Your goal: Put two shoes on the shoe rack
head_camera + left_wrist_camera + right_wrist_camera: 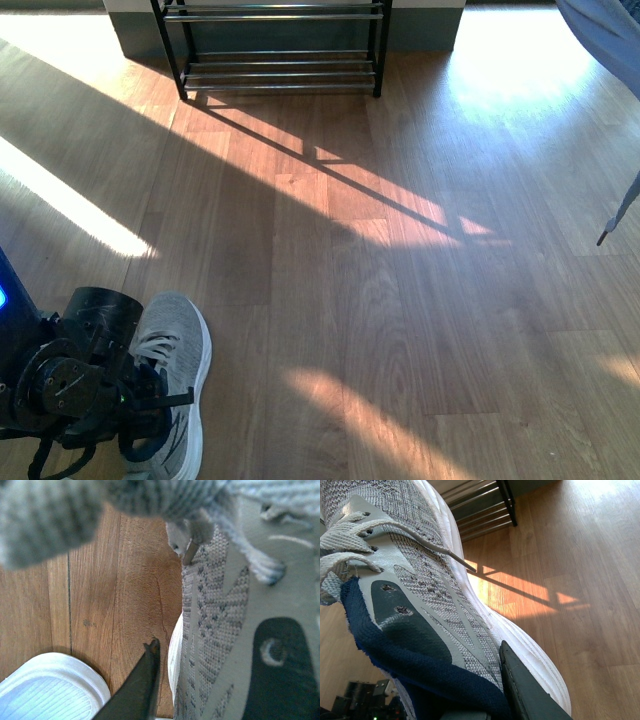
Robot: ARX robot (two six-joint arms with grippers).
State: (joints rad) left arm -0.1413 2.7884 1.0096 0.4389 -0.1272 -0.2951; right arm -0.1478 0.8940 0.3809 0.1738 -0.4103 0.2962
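While your right jaws clamp the soft collar of the grey knit sneaker (435, 595), expect sag.
Left jaws at the second grey sneaker (180, 340): closure unclear.

Nothing legible in any view: no text, brand, number or sign. Second grey sneaker (178, 350) shows knit pattern and plain overlay panels only. In the left wrist view its dark side patch carries a pale ring-shaped mark, too blurred to read as a character or logo. Grey sneaker (435, 595) in the right wrist view is sharp enough to check: knit, grey overlays, navy lining, white sole, no lettering on the visible side. Pale blue slide (50, 690) shows ribbed texture only. Shoe rack (280, 70) has bare bars and frame, no tag or sticker visible.
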